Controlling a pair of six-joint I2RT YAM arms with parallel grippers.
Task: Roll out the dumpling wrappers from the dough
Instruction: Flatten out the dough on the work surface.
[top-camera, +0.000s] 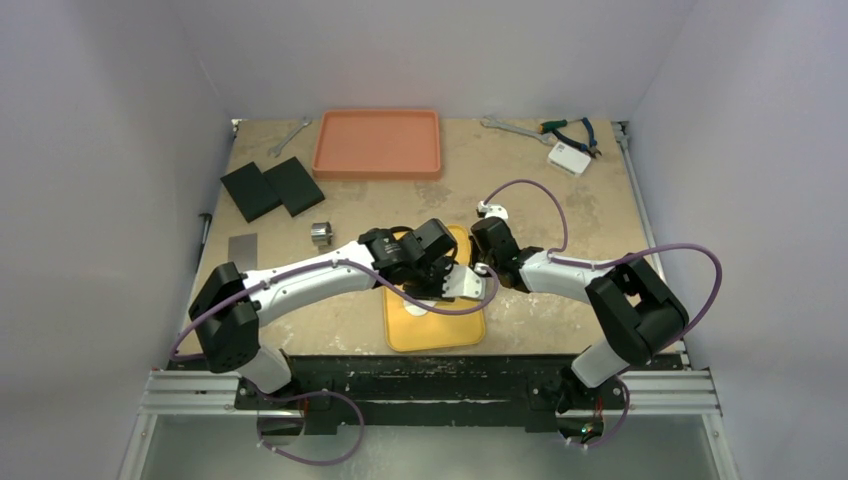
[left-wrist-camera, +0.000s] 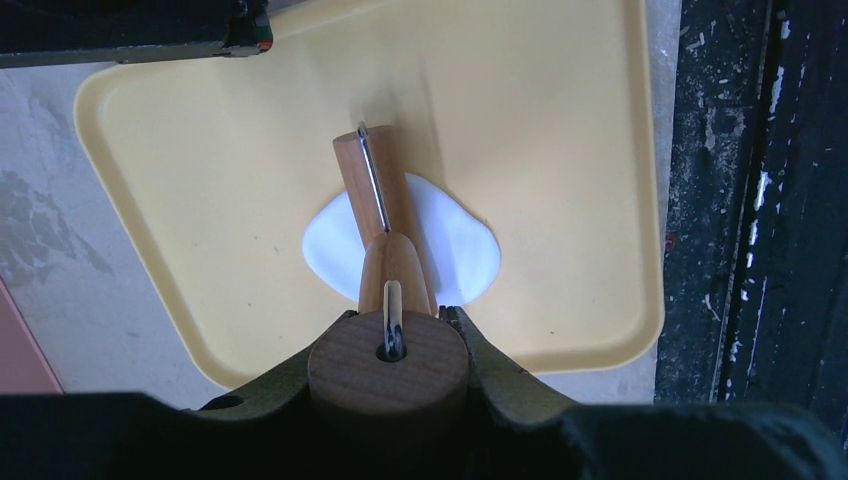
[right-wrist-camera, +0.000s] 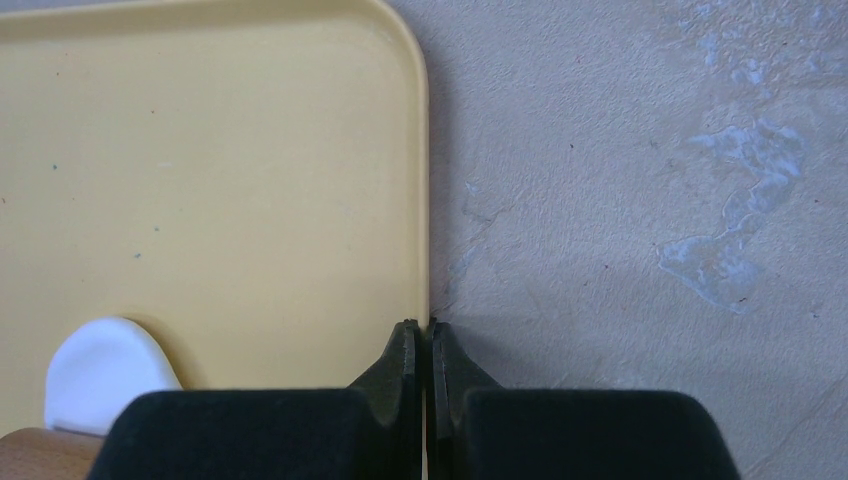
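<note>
Left gripper (left-wrist-camera: 392, 345) is clamped on the upper part of a double-ended wooden pastry roller (left-wrist-camera: 385, 250), one finger on each side of it. The lower roller lies across the dumpling wrapper (left-wrist-camera: 462, 250), a flat white roundish piece on the yellow tray (left-wrist-camera: 560, 150). That tray sits at the middle of the worktop's near edge. The strip of wrapper under the roller is hidden.

Right gripper (right-wrist-camera: 422, 335) has its jaws pinched almost together right on the tray's rim, so it looks clamped onto it. Its camera catches only one rounded bit of the wrapper, the rest is cut off by the gripper body.

From the top camera, both arms cover most of the tray and I can barely see the wrapper.

An orange tray (top-camera: 377, 143) is at the far edge, two black pads (top-camera: 272, 188) are toward the left edge, with a small metal ring (top-camera: 320, 233) near them. A white box (top-camera: 568, 157) and pliers (top-camera: 572, 130) are in the far right corner. The box is too small to read anything on it.
</note>
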